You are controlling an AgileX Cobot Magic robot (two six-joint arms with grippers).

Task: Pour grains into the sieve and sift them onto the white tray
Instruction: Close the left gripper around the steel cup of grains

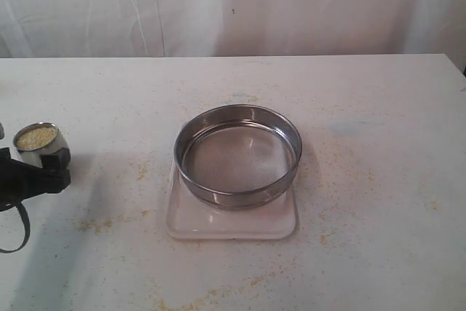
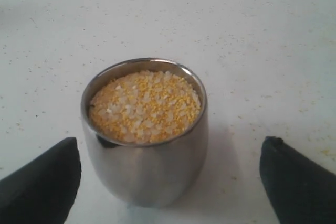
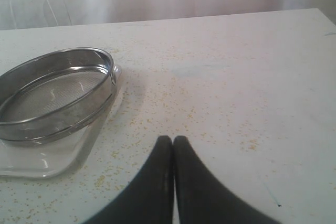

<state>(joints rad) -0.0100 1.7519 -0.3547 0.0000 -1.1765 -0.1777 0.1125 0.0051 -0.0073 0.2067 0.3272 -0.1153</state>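
At the table's left stands a small steel cup [image 1: 40, 145] [image 2: 144, 150], filled to the brim with the grains [image 1: 36, 137] [image 2: 144, 106], yellow millet mixed with whitish bits. My left gripper [image 1: 33, 162] [image 2: 169, 142] is open, and its black fingers [image 2: 44, 182] flank the cup without touching it. The sieve [image 1: 237, 154] [image 3: 52, 93] rests on the white tray [image 1: 233, 225] [image 3: 47, 162] at the table's middle, its mesh bare. My right gripper [image 3: 172, 140] is shut on nothing above the table beside the tray; the exterior view does not show it.
Stray yellowish specks [image 1: 95, 223] [image 3: 157, 98] lie scattered over the white table around the tray. A white curtain [image 1: 233, 5] hangs behind the table's far edge.
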